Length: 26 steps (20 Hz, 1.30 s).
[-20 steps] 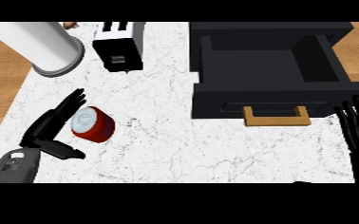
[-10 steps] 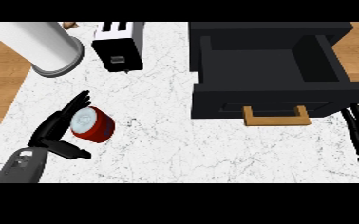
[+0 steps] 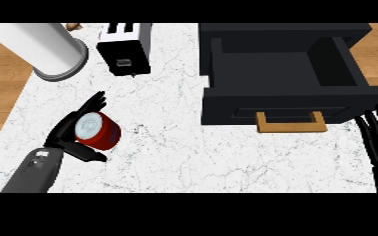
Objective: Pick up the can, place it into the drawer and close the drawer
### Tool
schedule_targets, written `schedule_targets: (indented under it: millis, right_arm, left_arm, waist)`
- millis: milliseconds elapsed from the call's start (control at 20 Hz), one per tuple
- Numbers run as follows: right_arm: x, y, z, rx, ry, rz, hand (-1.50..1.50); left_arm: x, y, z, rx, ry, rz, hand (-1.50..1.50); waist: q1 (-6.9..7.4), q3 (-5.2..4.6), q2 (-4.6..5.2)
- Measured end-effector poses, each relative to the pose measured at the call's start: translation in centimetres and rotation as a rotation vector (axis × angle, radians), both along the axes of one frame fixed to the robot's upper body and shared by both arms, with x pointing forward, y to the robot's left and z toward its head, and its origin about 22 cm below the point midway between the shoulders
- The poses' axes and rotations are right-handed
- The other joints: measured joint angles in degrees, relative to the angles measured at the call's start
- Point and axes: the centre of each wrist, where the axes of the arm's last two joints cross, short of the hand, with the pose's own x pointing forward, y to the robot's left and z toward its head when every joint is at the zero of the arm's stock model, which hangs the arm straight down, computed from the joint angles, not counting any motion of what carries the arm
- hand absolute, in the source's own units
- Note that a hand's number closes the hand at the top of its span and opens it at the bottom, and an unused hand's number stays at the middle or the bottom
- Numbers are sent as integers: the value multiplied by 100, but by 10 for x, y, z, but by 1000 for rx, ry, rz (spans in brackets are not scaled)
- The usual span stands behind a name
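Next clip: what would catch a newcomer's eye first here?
The red can at lower left, with the left hand cupped around it on the white marble counter. Then the black drawer at upper right, pulled open, with a wooden handle. A toaster stands at the top.

We see the left forearm [image 3: 35,172] as a smooth dark grey tube, rounded at the wrist, with a few small pale marks near its upper end. The left hand [image 3: 65,139] is matt black, with slim tapering fingers [image 3: 91,103] and a stubby thumb. At the right edge, thin black fingers of the right hand [image 3: 368,135] show
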Motion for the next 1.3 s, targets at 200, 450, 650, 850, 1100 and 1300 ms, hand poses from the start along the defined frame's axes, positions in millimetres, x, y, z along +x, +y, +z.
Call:
schedule_targets:
  millis: [200, 450, 650, 850, 1100, 1300]
  right_arm:
    - [3, 3, 4, -1, -2, -2, -150]
    - [-3, -10, 2, 7, -4, -5, -150]
    - [-6, -8, 2, 4, -1, -2, -150]
    - [0, -10, 8, 8, -4, -2, -150]
    - [-2, -7, 5, 15, -9, -10, -150]
    - [-8, -10, 4, 16, -7, -16, -150]
  left_arm:
    - [8, -12, 0, -11, 0, -10, -150]
    - [8, -17, -2, -8, -2, -38, -150]
    - [9, -20, -2, -16, -12, -52, 150]
    - [16, -33, -1, -39, -18, -70, 150]
    - [18, -45, 0, -96, 6, -106, 150]
    - [21, -56, 7, -131, -3, -137, 150]
  waist:
    - [3, 1, 0]
    - [3, 3, -3]
    - [15, 8, -9]
    - [23, 12, -13]
    - [41, 7, -18]
    - [64, 7, -28]
